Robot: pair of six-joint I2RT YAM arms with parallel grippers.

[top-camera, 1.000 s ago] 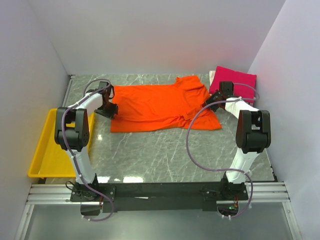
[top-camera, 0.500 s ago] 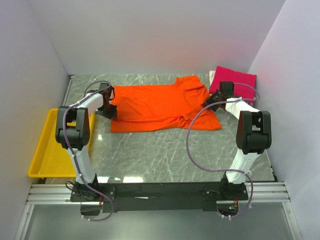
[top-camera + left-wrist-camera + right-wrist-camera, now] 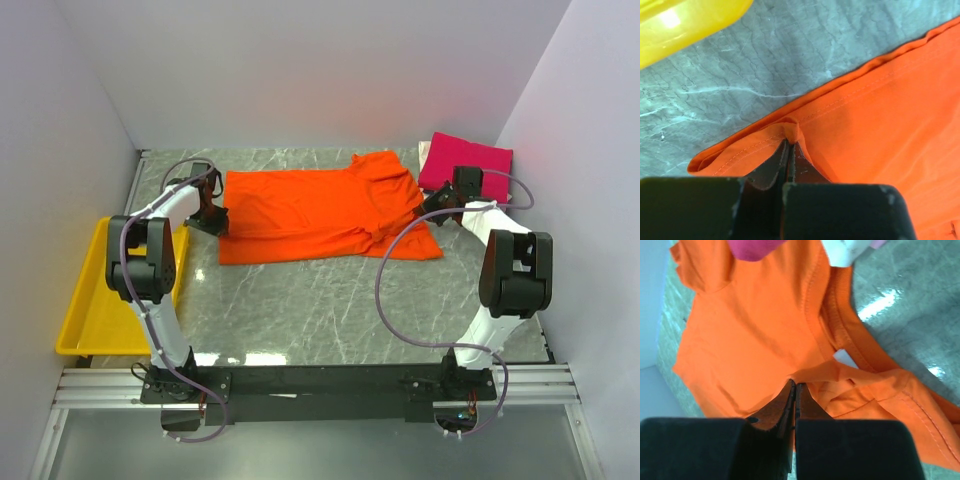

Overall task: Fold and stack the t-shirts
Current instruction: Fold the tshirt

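Observation:
The orange t-shirt [image 3: 310, 212] lies spread across the back of the table, folded lengthwise. My left gripper [image 3: 213, 215] is shut on its hem at the left end; the left wrist view shows a pinch of orange cloth [image 3: 790, 131] between the closed fingers. My right gripper [image 3: 432, 200] is shut on the shirt near the collar at its right end; the right wrist view shows a raised fold of cloth [image 3: 815, 374] at the fingertips. The magenta-pink t-shirt [image 3: 468, 160] lies folded at the back right corner, behind the right gripper.
A yellow plastic tray [image 3: 88, 300] sits on the table at its left edge, beside the left arm. White walls close in the back, left and right. A purple cable [image 3: 385, 280] loops from the right arm over the table.
The left gripper has closed on the orange shirt, and the right has moved slightly to the right; the shirt lies much as before. The grips on the cloth hold.

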